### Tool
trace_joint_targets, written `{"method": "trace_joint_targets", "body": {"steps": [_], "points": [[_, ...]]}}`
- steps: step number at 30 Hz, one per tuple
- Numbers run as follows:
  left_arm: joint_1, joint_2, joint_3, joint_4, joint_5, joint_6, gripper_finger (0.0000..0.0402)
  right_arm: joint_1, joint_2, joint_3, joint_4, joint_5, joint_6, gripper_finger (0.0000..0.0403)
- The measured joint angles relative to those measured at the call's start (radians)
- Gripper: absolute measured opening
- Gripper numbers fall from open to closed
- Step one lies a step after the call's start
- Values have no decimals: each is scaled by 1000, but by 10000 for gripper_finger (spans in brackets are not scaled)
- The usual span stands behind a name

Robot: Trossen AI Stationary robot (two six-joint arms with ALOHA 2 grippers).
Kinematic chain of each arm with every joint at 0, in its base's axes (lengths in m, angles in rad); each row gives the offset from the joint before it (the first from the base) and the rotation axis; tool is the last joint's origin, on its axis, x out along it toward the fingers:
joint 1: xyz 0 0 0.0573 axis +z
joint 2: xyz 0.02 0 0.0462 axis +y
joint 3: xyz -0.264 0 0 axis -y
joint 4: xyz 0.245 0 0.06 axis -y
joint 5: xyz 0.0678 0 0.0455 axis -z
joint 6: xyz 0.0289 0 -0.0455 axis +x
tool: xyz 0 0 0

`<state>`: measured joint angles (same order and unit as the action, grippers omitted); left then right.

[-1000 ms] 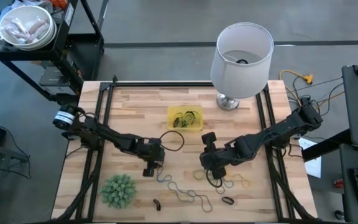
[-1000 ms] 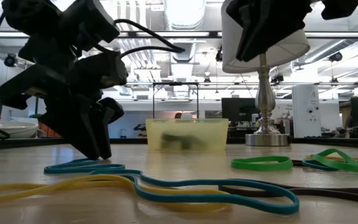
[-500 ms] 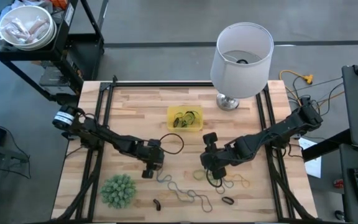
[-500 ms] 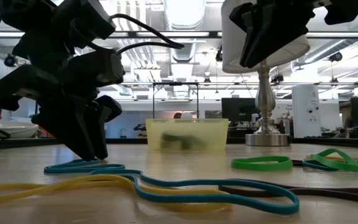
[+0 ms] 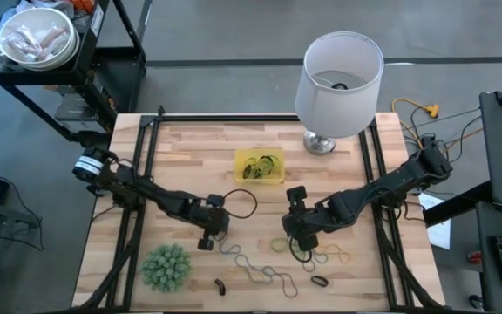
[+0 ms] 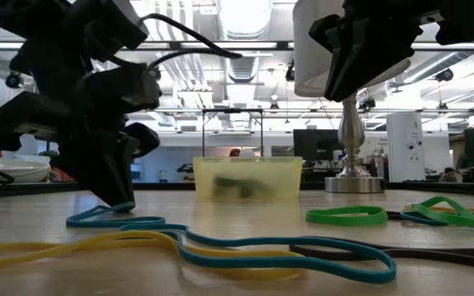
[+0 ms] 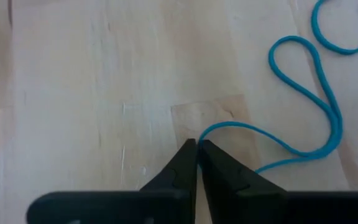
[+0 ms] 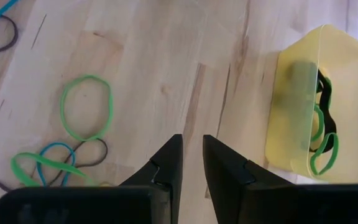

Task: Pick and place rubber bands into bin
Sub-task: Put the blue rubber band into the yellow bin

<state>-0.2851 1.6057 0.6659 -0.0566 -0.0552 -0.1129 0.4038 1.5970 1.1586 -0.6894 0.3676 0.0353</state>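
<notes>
Bands point(image 8: 319, 140) of green and black lay in the yellow bin point(image 5: 260, 166) at mid-bench, near a lamp point(image 5: 338, 83). More bands point(image 5: 260, 270) sprawled across the bench point(image 5: 190, 157) in front. Left fingers point(image 7: 197, 163) were pinched shut on a blue band point(image 7: 316, 106). Right fingers point(image 8: 191, 165) hovered slightly parted, holding nothing, facing the bin.

Through the left wrist camera I see my left gripper point(image 7: 197, 149) with its two dark fingers point(image 7: 178, 171) pressed together, tips down on the pale wooden tabletop point(image 7: 92, 93). A thin blue rubber band point(image 7: 319, 99) runs out from between the tips and snakes across the wood in narrow loops. I can't make out an edge or corner of the tabletop here.
</notes>
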Motion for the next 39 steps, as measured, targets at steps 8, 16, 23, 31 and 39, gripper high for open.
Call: {"method": "trace_joint_targets", "body": {"steps": [8, 16, 23, 31, 39], "points": [[0, -2, 22, -20, -194, 83, 1, 0, 0, -2, 20, 0, -5, 57], [2, -28, 50, -15, -514, 105, 1, 0, 0, -2, 33, 9, -8, 57], [0, -31, 94, -3, -638, 153, 1, 0, 0, -3, 42, 41, -13, 56], [2, -32, 165, 47, -688, 304, 1, 0, 0, -19, 69, 62, -17, 56], [22, -33, 262, 49, -764, 489, 1, 0, 0, -44, 93, 63, -47, 56]]}}
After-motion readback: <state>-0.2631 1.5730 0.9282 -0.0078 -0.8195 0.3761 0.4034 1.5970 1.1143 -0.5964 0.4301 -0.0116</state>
